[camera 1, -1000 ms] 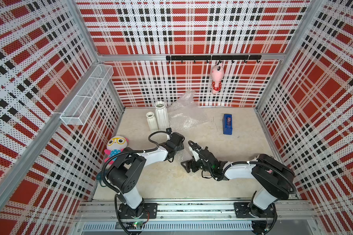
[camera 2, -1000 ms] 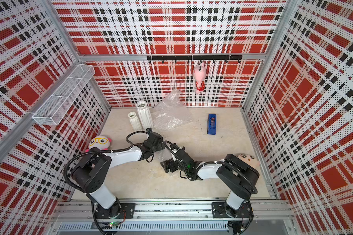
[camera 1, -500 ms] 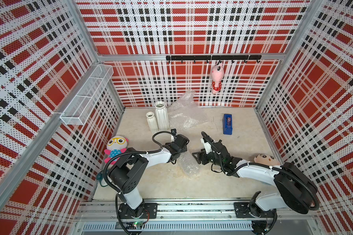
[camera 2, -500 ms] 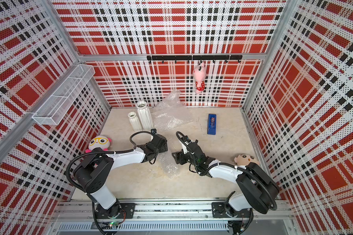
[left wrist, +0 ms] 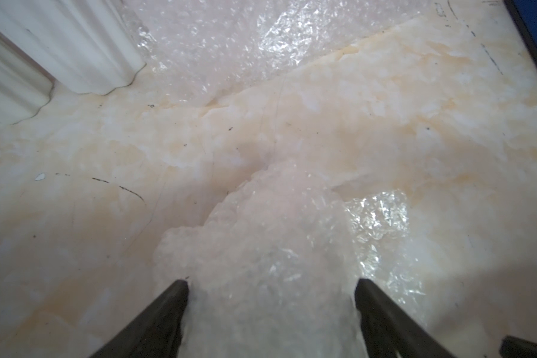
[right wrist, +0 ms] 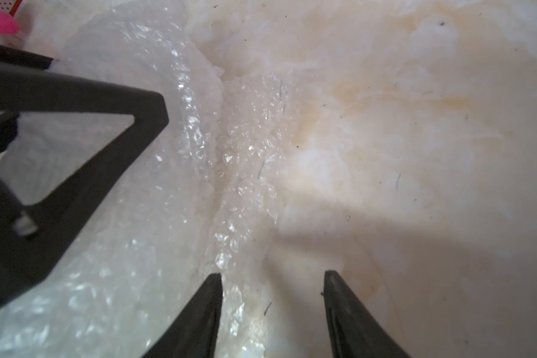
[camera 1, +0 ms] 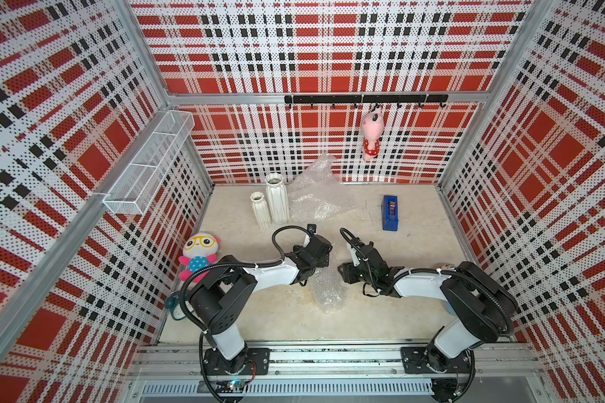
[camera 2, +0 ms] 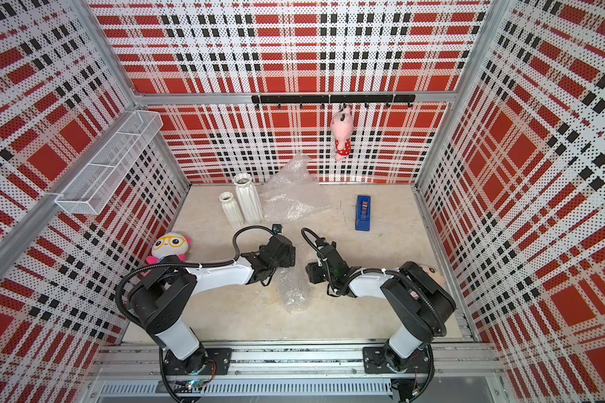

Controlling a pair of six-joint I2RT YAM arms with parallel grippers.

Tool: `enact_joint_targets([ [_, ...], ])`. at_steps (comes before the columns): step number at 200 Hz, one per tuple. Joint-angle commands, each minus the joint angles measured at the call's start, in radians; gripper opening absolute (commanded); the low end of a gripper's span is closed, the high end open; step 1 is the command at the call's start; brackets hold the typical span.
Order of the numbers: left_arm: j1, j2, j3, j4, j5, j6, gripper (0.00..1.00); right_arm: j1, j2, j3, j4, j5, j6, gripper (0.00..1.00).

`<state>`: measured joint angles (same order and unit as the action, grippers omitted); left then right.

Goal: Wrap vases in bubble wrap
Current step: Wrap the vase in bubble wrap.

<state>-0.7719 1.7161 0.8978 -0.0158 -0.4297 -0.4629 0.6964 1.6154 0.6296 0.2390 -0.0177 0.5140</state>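
Left end effector [left wrist: 270, 285] clamped on bubble wrap [left wrist: 276, 235], right end effector [right wrist: 273, 273] apart beside it

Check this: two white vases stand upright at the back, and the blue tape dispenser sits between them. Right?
No. The tape dispenser lies apart from the short vase and tall vase, past the loose bubble wrap; both top views show it.
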Motion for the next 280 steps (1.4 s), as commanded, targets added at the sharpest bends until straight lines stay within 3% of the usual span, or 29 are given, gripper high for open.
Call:
enact_joint_targets([
  [1, -0.021, 0.008, -0.031, 0.006, 0.050, 0.054, 0.87, -0.017, 0.021, -0.007, 0.041, 0.017, 0.029, 0.49],
  [27, -0.033, 0.008, -0.033, 0.006, 0.055, 0.068, 0.87, -0.055, 0.013, -0.024, 0.029, 0.044, 0.019, 0.47],
  [77, -0.057, 0.020, -0.024, 0.016, 0.065, 0.088, 0.87, -0.073, 0.004, -0.049, 0.085, -0.025, 0.031, 0.47],
  [125, -0.085, 0.019, -0.019, 0.021, 0.065, 0.126, 0.87, -0.166, 0.045, -0.128, 0.347, -0.223, 0.210, 0.48],
  [190, -0.096, 0.017, -0.022, 0.034, 0.072, 0.140, 0.88, -0.167, 0.084, -0.098, 0.317, -0.220, 0.194, 0.44],
  [238, -0.101, 0.014, -0.020, 0.040, 0.084, 0.141, 0.88, -0.168, 0.128, -0.066, 0.332, -0.265, 0.192, 0.36],
  [280, -0.099, 0.005, -0.025, 0.045, 0.090, 0.138, 0.88, -0.167, 0.134, -0.039, 0.333, -0.302, 0.194, 0.21],
])
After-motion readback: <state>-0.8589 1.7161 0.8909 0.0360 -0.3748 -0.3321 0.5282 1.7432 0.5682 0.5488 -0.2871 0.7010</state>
